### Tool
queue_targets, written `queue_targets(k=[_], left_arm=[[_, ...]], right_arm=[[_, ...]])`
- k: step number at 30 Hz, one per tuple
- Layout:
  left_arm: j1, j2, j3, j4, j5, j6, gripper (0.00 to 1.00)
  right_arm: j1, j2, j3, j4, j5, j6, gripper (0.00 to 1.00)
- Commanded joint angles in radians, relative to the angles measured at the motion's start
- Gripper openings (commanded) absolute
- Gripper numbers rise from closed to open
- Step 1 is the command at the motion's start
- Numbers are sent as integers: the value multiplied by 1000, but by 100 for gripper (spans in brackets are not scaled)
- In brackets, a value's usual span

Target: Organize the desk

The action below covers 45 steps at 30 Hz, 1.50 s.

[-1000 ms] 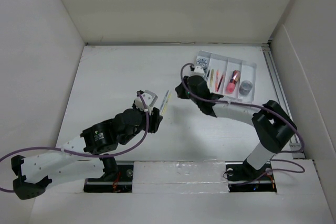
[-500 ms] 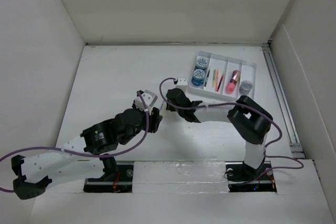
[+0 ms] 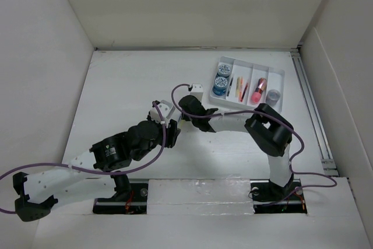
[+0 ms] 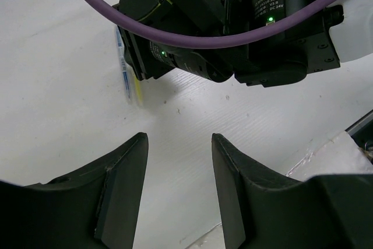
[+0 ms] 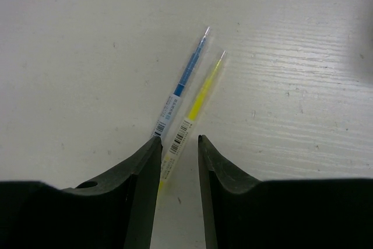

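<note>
The white desk (image 3: 128, 86) carries two pens lying side by side, a blue pen (image 5: 180, 86) and a yellow pen (image 5: 199, 98). My right gripper (image 5: 179, 141) is open and low over their near ends. The yellow pen's labelled end lies between the jaws, and the blue pen runs just outside the left finger (image 5: 140, 173). In the top view the right gripper (image 3: 185, 111) partly hides both pens. My left gripper (image 3: 172, 132) is open and empty, just left of the right one. In the left wrist view it (image 4: 178, 138) looks at the right gripper's black body (image 4: 233, 33) and both pens (image 4: 131, 80).
A white four-compartment tray (image 3: 252, 64) sits at the back right. It holds blue round rolls (image 3: 221, 83), thin pens (image 3: 240, 87), a pink-red tube (image 3: 259, 90) and a grey round piece (image 3: 273, 97). White walls enclose the desk on three sides.
My right arm swung left from the tray and came down over the two pens, partly covering them in the top view. The left arm has not moved.
</note>
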Motion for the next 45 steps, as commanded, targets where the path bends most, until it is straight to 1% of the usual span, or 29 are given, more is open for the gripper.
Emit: queue_targets(k=[1, 12, 13, 15, 22, 25, 27, 29, 31, 32, 35, 40, 44, 45], left_arm=[[1, -14, 1, 15, -7, 3, 43], [1, -17, 2, 16, -4, 5, 43], [1, -17, 4, 15, -6, 5, 43], [1, -17, 2, 18, -4, 5, 43], [1, -25, 4, 15, -6, 5, 43], [1, -28, 5, 18, -2, 8, 43], [1, -30, 5, 21, 1, 8, 43], [1, -27, 4, 18, 2, 8, 43], [1, -30, 7, 15, -1, 8, 43], [1, -33, 7, 15, -2, 6, 43], [1, -39, 5, 18, -2, 6, 43], [1, -39, 2, 19, 5, 8, 43], [1, -39, 5, 19, 11, 8, 43], [1, -40, 4, 19, 11, 8, 43]], right_arm=[[0, 12, 47, -14, 31, 0, 37], [0, 57, 72, -40, 26, 6, 34], [0, 56, 72, -41, 32, 9, 34], [0, 43, 58, -41, 40, 15, 28], [0, 13, 23, -52, 74, 36, 25], [0, -15, -8, -49, 92, 43, 27], [0, -17, -11, -54, 95, 40, 33], [-10, -14, -10, -55, 82, 40, 33], [-30, -15, -11, -48, 40, 33, 29], [-30, -21, -17, -45, 29, 32, 20], [-50, -56, -49, -23, 15, 24, 8], [-109, -190, -100, 5, -18, 15, 7], [-203, -296, -152, 18, -43, -2, 7], [-264, -308, -160, 20, -58, -6, 7]])
